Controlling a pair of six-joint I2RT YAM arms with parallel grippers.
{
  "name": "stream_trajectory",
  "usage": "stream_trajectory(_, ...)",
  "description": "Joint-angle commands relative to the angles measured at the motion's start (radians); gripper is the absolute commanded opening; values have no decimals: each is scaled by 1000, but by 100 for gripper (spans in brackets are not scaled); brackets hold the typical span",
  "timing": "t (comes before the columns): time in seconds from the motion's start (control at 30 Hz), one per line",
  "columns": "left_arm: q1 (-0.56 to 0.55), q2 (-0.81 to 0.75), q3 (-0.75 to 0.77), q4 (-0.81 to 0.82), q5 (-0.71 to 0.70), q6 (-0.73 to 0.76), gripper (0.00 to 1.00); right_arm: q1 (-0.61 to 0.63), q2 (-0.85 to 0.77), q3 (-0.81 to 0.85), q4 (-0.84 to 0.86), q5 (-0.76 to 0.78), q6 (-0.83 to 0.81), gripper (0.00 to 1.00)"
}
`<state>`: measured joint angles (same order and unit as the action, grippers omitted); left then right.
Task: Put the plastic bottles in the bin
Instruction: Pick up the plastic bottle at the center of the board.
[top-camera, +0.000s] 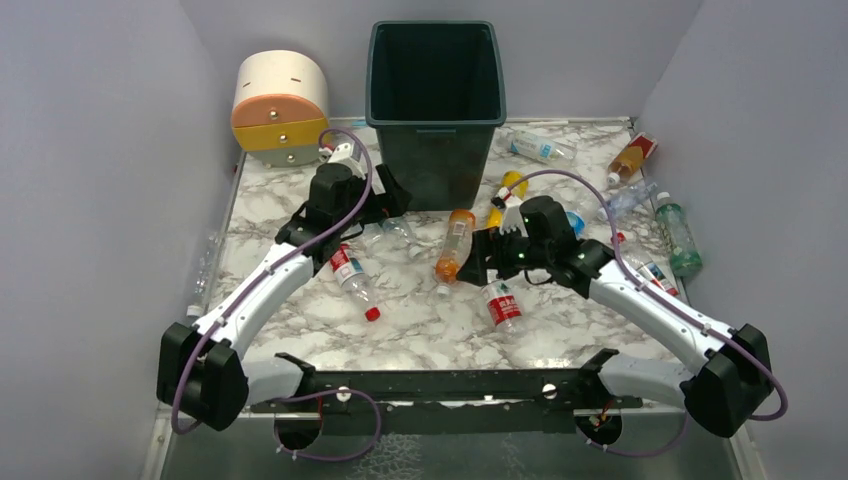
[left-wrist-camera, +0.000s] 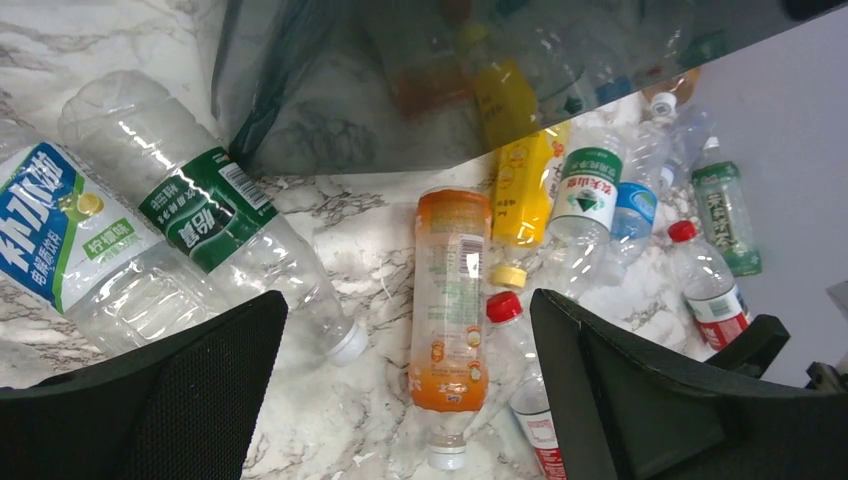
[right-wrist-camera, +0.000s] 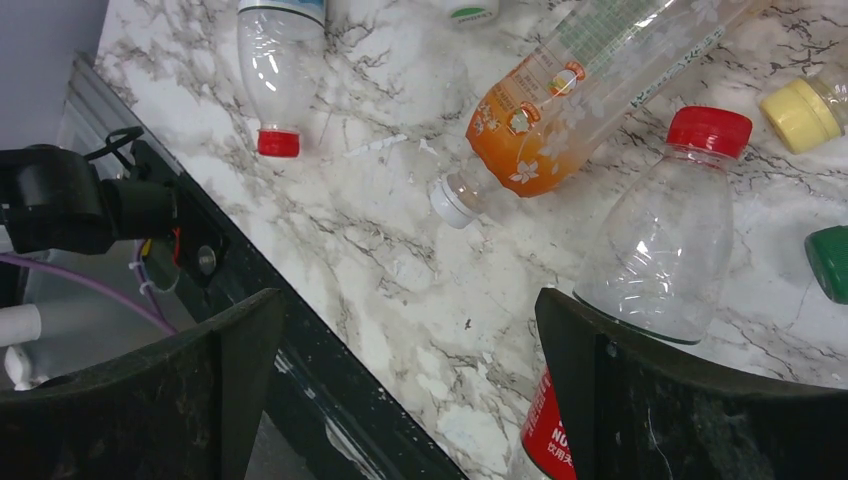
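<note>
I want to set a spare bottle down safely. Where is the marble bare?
Bare marble lies near centre, between the left red-capped bottle, the right red-capped bottle and the base rail. Crowded: the far-right bottles, right of the bin.

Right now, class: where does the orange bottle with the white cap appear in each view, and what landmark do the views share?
Top external: orange bottle mid-table, before the bin.
Left wrist: orange bottle at centre.
Right wrist: orange bottle top, right of centre.
Shared landmark: red-capped bottle beside it.
</note>
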<state>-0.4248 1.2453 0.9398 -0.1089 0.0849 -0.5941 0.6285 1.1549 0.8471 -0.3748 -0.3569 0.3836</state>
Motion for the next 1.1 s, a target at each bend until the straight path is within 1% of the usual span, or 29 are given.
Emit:
stream_trajectory(0.0, 0, -82, -4, -28, -5, 4, 99, 4, -41, -16, 10, -6, -2, 99)
stream_trajectory(0.13, 0, -137, -4, -64, 21, 1, 99, 3, -73, -14, -23, -10, -3, 99)
stream_trajectory(0.23, 0, -178, -2, -119, 41, -2, 99, 2, -106, -25, -30, 0, 8, 99)
stream_trajectory(0.43, 0, -276, -20, -224, 100, -12, 99, 4, -166, -6, -103, 7, 35, 99)
stream_trajectory(0.57, 0, -307, -13, -293, 153, -22, 99, 3, -187, -20, -132, -36, 84, 99)
stream_trajectory(0.73, 0, -392, -38, -311, 185, -18, 99, 2, -208, -31, -189, -59, 114, 99)
stream_trajectory(0.9, 0, -416, -62, -324, 227, -22, 99, 4, -243, -63, -252, 21, 134, 99)
stream_trajectory(1.07, 0, -414, -75, -332, 232, -21, 99, 6, -225, -105, -276, 116, 133, 100)
